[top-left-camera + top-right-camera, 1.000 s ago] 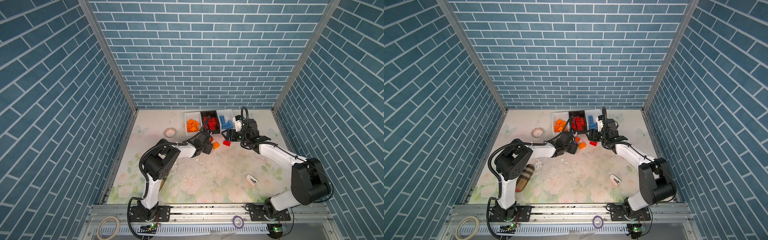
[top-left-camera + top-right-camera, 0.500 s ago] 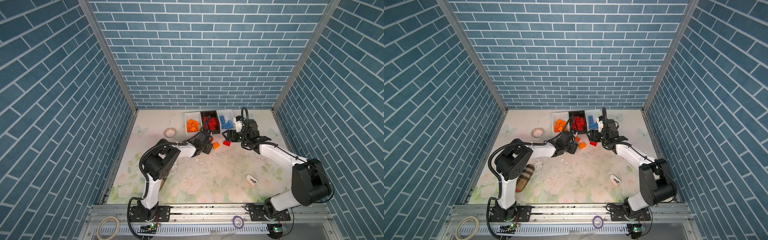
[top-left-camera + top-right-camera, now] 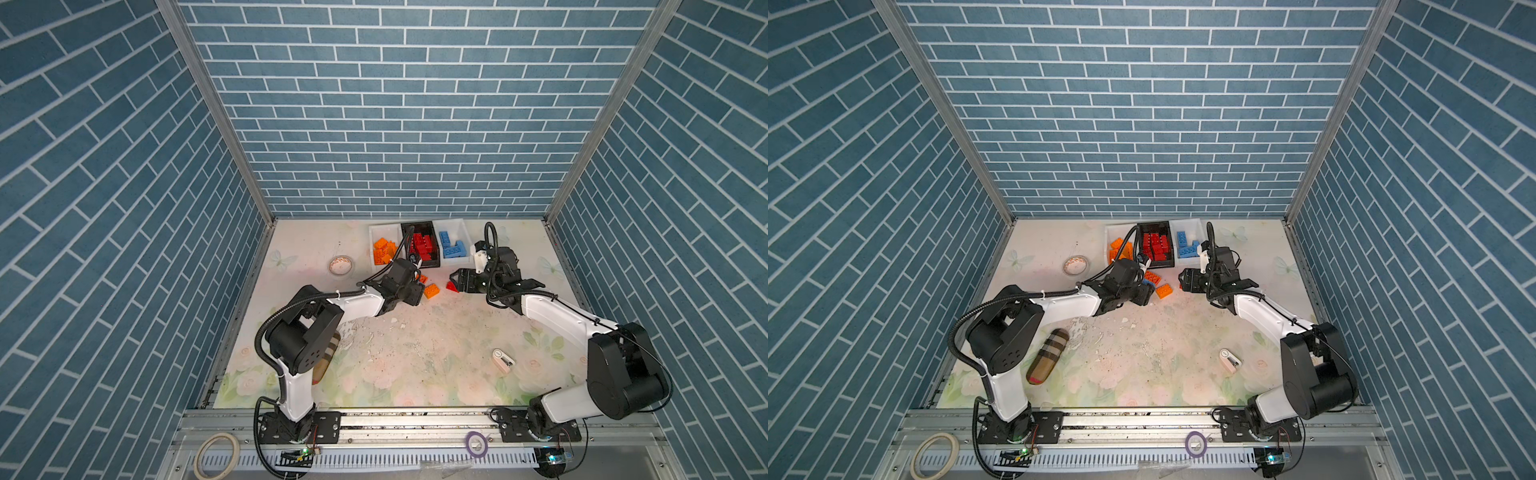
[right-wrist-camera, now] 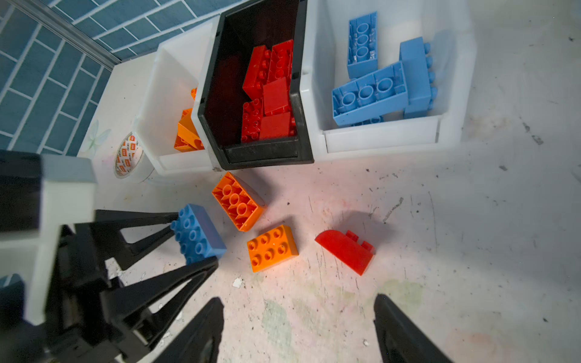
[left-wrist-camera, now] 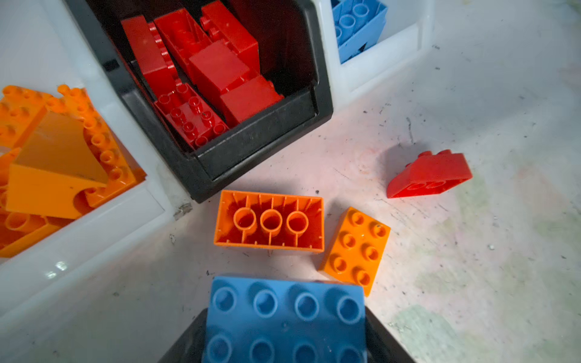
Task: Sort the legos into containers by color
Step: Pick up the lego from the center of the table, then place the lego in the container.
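My left gripper (image 4: 195, 240) is shut on a blue lego (image 5: 284, 320), just above the floor in front of the containers. Two orange legos lie loose beside it, one upside down (image 5: 270, 224) and one studs up (image 5: 355, 248). A red sloped lego (image 4: 345, 253) lies just beyond my right gripper (image 4: 298, 330), which is open and holds nothing. Behind them stand a white container (image 4: 176, 78) with orange legos, a black container (image 4: 267, 154) with red ones, and a white container (image 4: 377, 138) with blue ones.
A tape roll (image 3: 340, 265) lies left of the containers. A brown plaid pouch (image 3: 1047, 356) lies beside the left arm's base, and a small white clip gadget (image 3: 503, 362) lies on the mat at the front right. The back wall is close behind the containers.
My left gripper's jaws have narrowed onto the blue lego. My left gripper has risen a little and my right one has come down a little, and the loose legos lie where they were.
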Robot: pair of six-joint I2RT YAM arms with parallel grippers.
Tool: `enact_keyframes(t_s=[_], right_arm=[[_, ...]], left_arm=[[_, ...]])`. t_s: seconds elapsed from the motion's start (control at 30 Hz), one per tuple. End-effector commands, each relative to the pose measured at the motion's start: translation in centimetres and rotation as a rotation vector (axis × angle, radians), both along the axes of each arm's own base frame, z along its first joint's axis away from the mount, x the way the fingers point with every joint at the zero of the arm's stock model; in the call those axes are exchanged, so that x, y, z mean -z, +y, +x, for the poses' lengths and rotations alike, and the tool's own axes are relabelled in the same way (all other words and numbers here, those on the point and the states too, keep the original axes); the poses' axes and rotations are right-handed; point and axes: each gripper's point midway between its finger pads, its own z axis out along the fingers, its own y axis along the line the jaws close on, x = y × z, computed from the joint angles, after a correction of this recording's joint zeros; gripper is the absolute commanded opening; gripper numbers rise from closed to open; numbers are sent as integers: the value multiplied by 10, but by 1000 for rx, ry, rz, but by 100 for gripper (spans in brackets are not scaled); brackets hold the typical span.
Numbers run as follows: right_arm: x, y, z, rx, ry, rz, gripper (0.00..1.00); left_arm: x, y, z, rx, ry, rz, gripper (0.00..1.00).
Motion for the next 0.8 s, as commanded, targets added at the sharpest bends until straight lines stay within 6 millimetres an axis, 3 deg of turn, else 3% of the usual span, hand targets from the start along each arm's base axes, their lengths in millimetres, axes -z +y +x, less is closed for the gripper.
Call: enact_keyframes(t_s=[0.0, 0.77], right_arm=[[-4, -8, -4, 24, -20, -3, 76], [1, -12, -21, 97, 47, 113, 75]], left_arm=[[-7, 3, -5, -4, 20, -11, 48], [-90, -55, 25, 68, -43, -277, 48]])
